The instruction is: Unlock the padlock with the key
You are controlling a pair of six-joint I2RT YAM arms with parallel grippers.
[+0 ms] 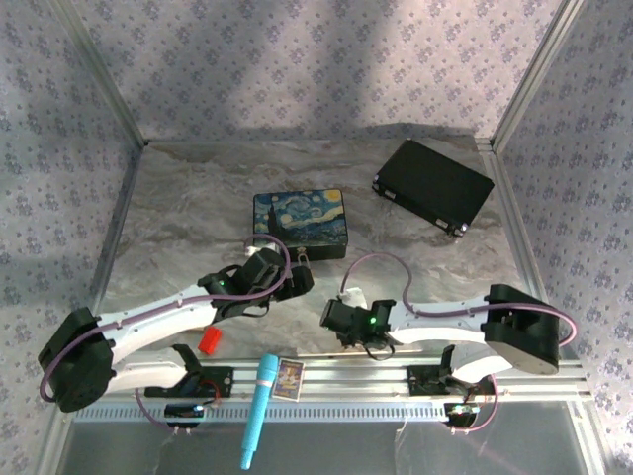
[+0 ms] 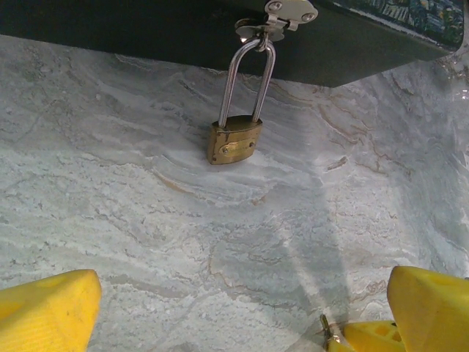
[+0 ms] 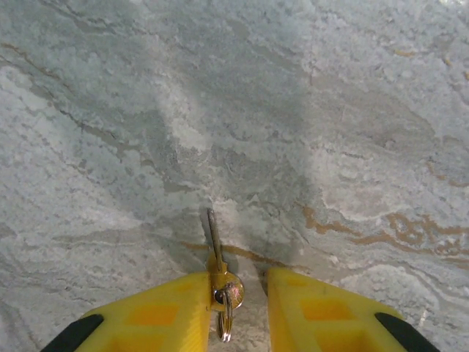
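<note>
Marbled grey tabletop (image 1: 178, 218) runs out to patterned fabric walls and metal corner posts on three sides. I see bare surface to the outer side of each arm and much less between them, since the two grippers sit near each other.

Just ahead of the left gripper (image 1: 297, 279) stands the painted box (image 1: 299, 223), blocking the way forward. A black case (image 1: 433, 186) lies well ahead of the right gripper (image 1: 334, 319), off to its right. Behind the left gripper, near the arm bases, I spot a red block (image 1: 208, 342), a blue tube (image 1: 259, 408) and a small card (image 1: 289, 377).

From the left wrist, the yellow fingers (image 2: 51, 312) stand wide apart with nothing between them. The padlock (image 2: 234, 141) hangs straight ahead, its shackle threaded through the box's hasp (image 2: 282, 16).

From the right wrist, the jaws are narrow. The key (image 3: 212, 235) lies flat between the fingers (image 3: 168, 312), blade pointing ahead. Its head touches one finger, and a gap shows on the other side.
</note>
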